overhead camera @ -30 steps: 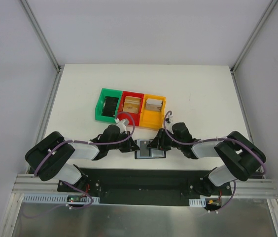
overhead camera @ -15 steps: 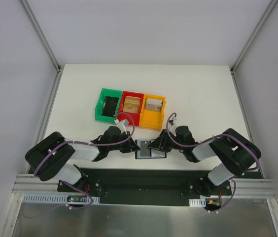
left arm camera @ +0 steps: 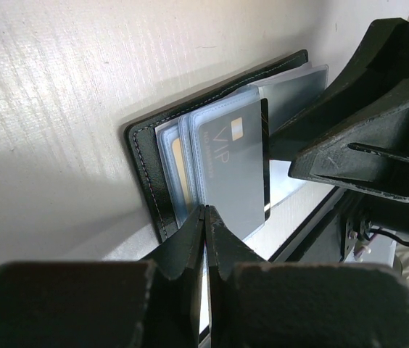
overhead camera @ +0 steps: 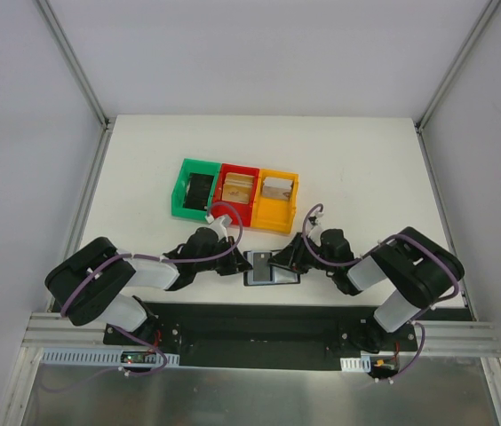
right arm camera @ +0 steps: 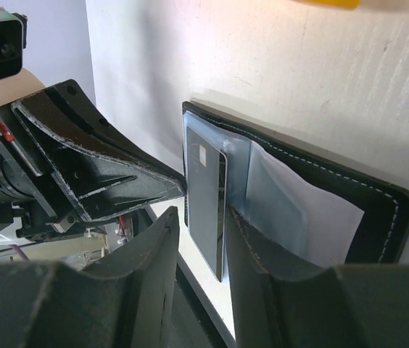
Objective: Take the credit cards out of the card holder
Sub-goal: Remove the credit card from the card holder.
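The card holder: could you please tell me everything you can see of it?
The card holder is a black, leather-looking wallet with pale stitching, lying open and flat on the white table, near its front edge. Inside are clear bluish sleeves; a grey VIP card stands out of one, and a tan card shows in another. The shut left tool meets its edge; the right tool straddles the VIP card.
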Available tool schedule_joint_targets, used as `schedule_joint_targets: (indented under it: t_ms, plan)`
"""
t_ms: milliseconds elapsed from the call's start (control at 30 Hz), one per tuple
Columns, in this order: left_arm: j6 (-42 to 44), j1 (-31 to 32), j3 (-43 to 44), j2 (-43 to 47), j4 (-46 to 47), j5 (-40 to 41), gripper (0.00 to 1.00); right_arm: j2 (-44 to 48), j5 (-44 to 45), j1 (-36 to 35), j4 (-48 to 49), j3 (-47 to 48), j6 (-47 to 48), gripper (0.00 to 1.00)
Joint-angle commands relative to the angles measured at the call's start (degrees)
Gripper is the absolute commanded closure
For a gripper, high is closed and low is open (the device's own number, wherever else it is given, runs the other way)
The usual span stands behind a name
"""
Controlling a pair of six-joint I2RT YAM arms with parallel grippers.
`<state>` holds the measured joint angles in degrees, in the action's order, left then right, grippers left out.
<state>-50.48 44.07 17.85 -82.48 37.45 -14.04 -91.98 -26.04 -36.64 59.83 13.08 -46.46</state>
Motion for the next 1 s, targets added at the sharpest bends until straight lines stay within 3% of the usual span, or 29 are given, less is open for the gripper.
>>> schedule_joint_targets:
  t_ms: [0,500,967]
  plan:
    - [0.6,0.9,-1.8,0.0,-4.6,3.3,1.00,-2.4,-1.4,0.4,8.1,-0.7,-2.2,0.66]
    - [0.8,1.7,-0.3,-1.5,-5.1,3.0,1.00,-3.8,-3.8,0.4,9.9,0.5,-2.7,0.65]
    - [0.9,2.2,1.0,-2.9,-4.8,2.4,1.00,-4.3,-5.2,-0.3,5.6,2.5,-0.4,0.64]
